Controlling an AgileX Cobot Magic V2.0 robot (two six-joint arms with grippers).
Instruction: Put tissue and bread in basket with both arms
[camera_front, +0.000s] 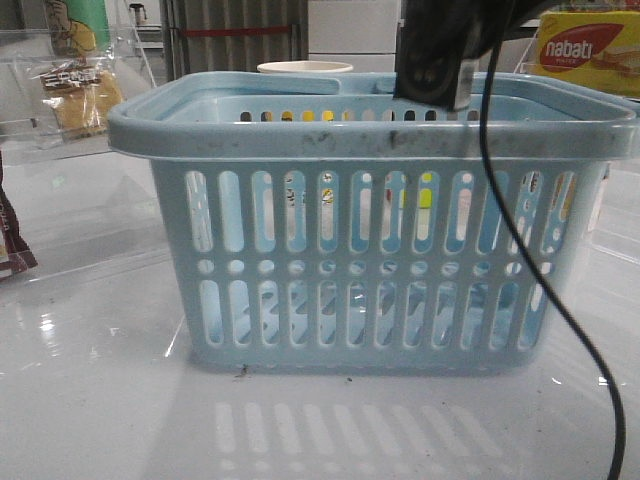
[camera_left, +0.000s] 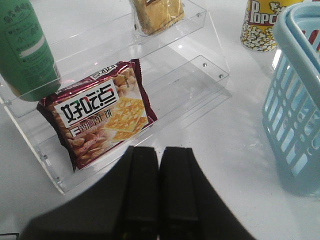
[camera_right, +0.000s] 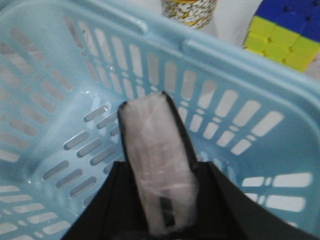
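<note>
In the front view your right gripper (camera_front: 437, 75) hung just over the far rim of the one basket (camera_front: 300, 135); the bread (camera_front: 82, 95) sat well apart.

Left wrist: your left gripper (camera_left: 159, 175) was pressed together, empty, one red packet (camera_left: 100, 112) just ahead, bare table beside it.

Right wrist: your jaws pinched the tissue (camera_right: 156, 165) above the open basket floor.

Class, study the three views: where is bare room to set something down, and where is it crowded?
Bare: the basket floor beneath the tissue that the right tool holds; the table in front of the basket. Crowded: the clear shelves with the bread, red packet and green bottle.
</note>
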